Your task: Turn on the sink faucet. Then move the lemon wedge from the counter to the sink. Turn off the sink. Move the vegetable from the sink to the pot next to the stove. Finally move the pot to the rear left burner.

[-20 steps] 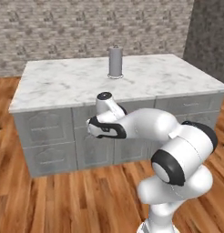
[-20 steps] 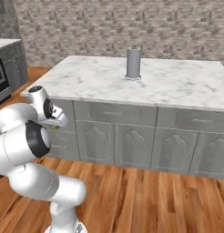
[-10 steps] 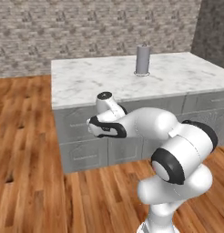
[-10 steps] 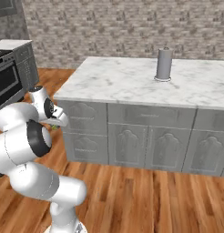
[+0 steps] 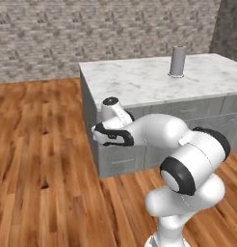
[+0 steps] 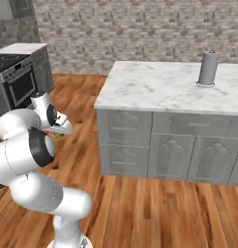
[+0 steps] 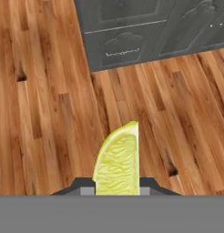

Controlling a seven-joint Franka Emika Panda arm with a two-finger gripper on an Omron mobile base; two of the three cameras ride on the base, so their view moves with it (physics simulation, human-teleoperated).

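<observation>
My gripper (image 7: 117,185) is shut on the lemon wedge (image 7: 117,160), a yellow-green slice that stands up between the two finger tips over the wooden floor. In the left base view the gripper (image 5: 95,132) is held low in front of the island's left end, below the level of the white marble counter (image 5: 149,79). In the right base view the gripper (image 6: 61,132) shows a speck of green wedge (image 6: 58,136) under it. The stove (image 6: 17,77), with a dark top and an oven door, stands at the far left.
A grey cylinder (image 5: 177,61) (image 6: 208,69) stands upright on the counter (image 6: 159,87). Grey cabinet fronts (image 6: 155,145) (image 7: 132,34) run beneath the slab. Open wooden floor (image 5: 38,159) lies to the left of the island, with a stone wall (image 5: 91,34) behind.
The whole scene has slid to the right in both base views, so the base is moving; more of the stove now shows at the left of the right base view. The arm's pose and its hold are unchanged.
</observation>
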